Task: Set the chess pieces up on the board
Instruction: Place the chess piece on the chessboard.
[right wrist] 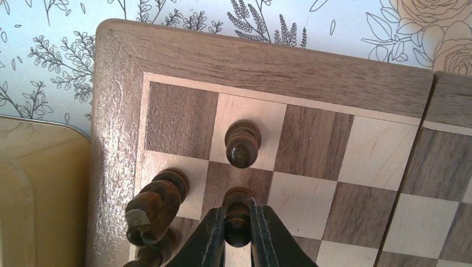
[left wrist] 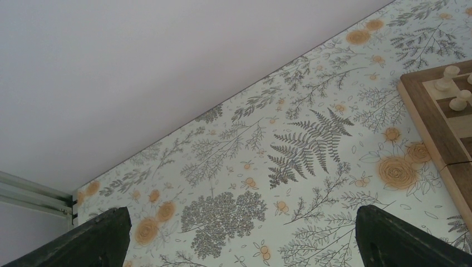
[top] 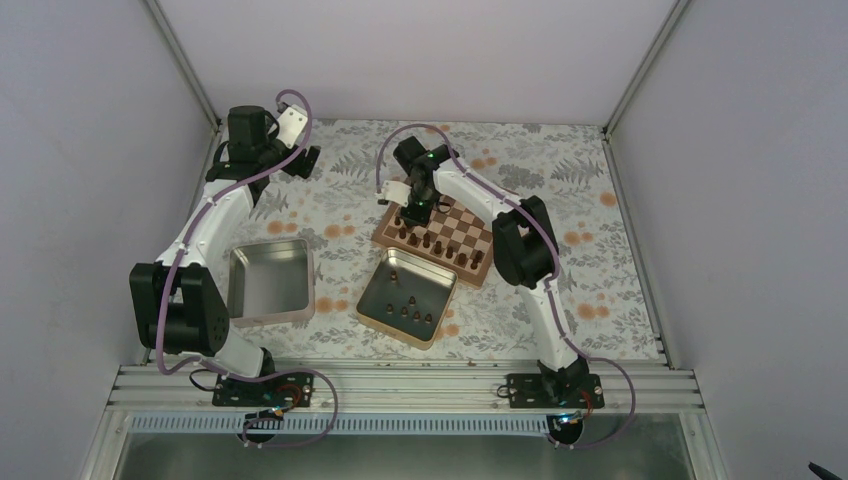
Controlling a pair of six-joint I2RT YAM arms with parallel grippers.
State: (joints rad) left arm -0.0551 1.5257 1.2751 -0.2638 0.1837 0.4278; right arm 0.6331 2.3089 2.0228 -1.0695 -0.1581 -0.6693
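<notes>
View from above of a flower-patterned tabletop (top: 330,215). Near its far left corner the left gripper (left wrist: 245,242) hovers with fingers spread wide, holding nothing. Toward the near edge sits an empty metal tin (top: 240,290). Just right of it is a second tin (top: 432,285) holding several dark chess pieces (top: 410,300). Behind that tin, near the middle of the tabletop, lies the chessboard (top: 468,238), with more dark pieces along its near edge. By the board's left corner the right gripper (right wrist: 238,222) pinches its fingers narrowly on the head of a dark piece (right wrist: 238,207) over a dark square. Whether the base touches is unclear. The pieces look light, hard, smooth and easily toppled, so a gentle pinch at the head from straight above should suit them.
</notes>
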